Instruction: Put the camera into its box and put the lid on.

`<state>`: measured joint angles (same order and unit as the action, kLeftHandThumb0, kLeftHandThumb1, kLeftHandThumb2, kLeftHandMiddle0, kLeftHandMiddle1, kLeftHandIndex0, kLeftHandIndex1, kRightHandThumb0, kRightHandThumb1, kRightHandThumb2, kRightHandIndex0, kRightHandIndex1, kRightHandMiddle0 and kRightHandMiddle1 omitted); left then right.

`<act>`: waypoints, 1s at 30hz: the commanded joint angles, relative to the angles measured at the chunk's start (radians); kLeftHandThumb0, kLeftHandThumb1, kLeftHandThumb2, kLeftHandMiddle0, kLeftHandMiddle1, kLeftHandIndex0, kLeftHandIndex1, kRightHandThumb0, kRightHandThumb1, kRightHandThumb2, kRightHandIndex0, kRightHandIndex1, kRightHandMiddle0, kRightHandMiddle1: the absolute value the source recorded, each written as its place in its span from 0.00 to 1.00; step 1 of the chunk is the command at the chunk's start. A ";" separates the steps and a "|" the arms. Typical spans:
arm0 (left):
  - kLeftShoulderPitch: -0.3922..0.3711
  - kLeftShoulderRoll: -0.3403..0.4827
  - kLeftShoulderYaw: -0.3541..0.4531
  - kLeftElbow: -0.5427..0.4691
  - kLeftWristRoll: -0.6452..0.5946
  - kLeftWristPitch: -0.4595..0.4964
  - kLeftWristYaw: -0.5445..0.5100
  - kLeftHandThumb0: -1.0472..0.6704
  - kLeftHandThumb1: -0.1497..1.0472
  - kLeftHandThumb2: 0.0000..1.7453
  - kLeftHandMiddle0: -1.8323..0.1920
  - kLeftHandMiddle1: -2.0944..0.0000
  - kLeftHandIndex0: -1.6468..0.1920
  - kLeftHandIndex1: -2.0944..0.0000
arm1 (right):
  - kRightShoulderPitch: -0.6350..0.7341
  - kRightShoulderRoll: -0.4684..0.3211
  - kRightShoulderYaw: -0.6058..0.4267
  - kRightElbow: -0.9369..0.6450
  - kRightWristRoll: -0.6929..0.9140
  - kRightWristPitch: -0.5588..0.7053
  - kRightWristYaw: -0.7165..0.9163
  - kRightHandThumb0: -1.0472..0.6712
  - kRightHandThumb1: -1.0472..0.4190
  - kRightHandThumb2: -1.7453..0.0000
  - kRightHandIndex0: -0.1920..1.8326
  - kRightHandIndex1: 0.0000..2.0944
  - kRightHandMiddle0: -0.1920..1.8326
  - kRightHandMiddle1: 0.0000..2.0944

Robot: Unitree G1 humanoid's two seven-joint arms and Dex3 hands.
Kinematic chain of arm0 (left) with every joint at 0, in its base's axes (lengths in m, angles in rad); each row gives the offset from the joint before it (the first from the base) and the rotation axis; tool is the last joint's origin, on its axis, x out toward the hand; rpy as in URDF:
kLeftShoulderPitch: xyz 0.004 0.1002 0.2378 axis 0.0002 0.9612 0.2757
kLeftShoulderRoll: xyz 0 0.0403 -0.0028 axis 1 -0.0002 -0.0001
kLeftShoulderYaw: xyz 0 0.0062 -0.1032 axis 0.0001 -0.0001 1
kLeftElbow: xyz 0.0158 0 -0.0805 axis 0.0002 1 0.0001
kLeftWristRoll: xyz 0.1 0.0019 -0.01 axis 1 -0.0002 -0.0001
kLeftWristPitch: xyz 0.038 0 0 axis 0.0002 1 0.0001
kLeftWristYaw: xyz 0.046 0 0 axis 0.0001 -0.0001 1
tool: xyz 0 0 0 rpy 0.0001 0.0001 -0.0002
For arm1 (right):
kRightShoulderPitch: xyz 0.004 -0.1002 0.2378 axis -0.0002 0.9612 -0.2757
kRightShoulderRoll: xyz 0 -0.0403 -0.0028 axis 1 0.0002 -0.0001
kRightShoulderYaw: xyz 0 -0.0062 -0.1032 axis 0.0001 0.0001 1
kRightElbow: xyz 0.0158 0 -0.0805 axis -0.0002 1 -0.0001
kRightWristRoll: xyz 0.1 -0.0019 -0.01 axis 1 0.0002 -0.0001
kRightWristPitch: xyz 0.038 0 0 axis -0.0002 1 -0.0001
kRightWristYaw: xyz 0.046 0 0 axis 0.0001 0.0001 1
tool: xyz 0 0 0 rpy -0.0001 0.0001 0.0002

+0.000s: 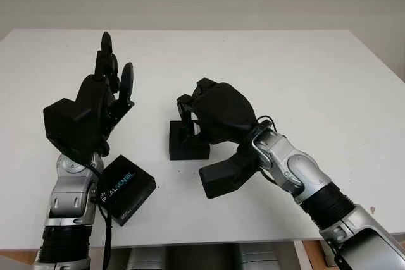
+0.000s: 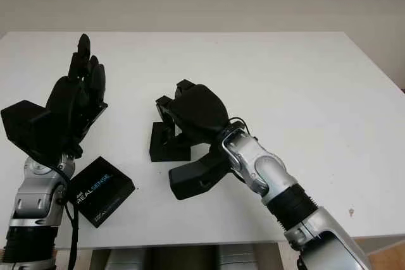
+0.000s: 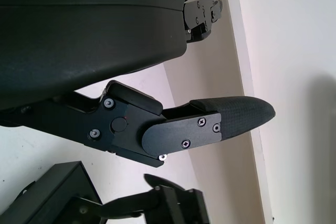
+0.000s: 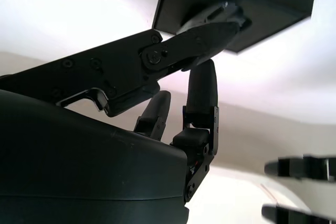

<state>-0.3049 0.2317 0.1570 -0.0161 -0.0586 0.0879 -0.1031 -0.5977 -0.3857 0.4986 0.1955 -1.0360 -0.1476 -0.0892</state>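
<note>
Box (image 1: 188, 141) interior — hidden by right hand (image 1: 218, 113).

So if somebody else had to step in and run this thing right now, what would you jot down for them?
Left hand: open, raised above the table's left side, holding nothing.
Right hand: over the open black box at mid-table, fingers reaching down to it; I cannot tell whether they hold the camera.
Lid, marked RealSense: flat on the table near the front edge, beside the left arm.
Done: nothing confirmed; the box's inside is hidden by the hand.
Left: make sure the camera is in, then fit the lid.
</note>
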 commanded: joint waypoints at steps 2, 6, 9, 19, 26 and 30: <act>-0.005 0.008 0.003 -0.014 -0.002 -0.003 -0.003 0.14 1.00 0.36 1.00 1.00 1.00 1.00 | -0.027 -0.007 -0.030 -0.021 0.027 -0.010 -0.006 0.35 0.08 0.97 0.24 0.48 0.35 0.69; -0.005 0.013 0.000 -0.017 0.003 0.002 -0.005 0.14 1.00 0.36 1.00 1.00 1.00 1.00 | -0.031 -0.012 -0.038 -0.015 0.032 -0.020 -0.017 0.35 0.08 0.97 0.23 0.48 0.35 0.68; -0.006 0.012 0.001 -0.018 0.001 0.009 -0.005 0.14 1.00 0.36 1.00 1.00 1.00 1.00 | -0.032 -0.012 -0.042 -0.008 0.034 -0.026 -0.022 0.35 0.07 0.97 0.22 0.48 0.35 0.68; -0.010 0.009 -0.001 -0.019 0.000 0.012 -0.004 0.13 1.00 0.35 1.00 1.00 1.00 1.00 | -0.024 0.014 -0.068 0.020 0.105 -0.008 -0.004 0.33 0.06 0.97 0.19 0.47 0.35 0.68; -0.013 0.006 0.002 -0.015 -0.005 0.013 -0.002 0.14 1.00 0.35 1.00 1.00 1.00 1.00 | -0.011 -0.004 -0.035 -0.093 0.038 0.063 0.168 0.10 0.08 0.97 0.19 0.16 0.24 0.37; -0.010 0.009 0.000 -0.015 -0.003 0.011 -0.007 0.14 1.00 0.35 1.00 1.00 1.00 1.00 | 0.004 -0.003 -0.030 -0.156 0.020 0.093 0.247 0.06 0.09 0.97 0.18 0.08 0.20 0.25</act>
<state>-0.3050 0.2352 0.1573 -0.0177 -0.0589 0.1011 -0.1066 -0.5979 -0.3878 0.4662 0.0665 -1.0110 -0.0642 0.1469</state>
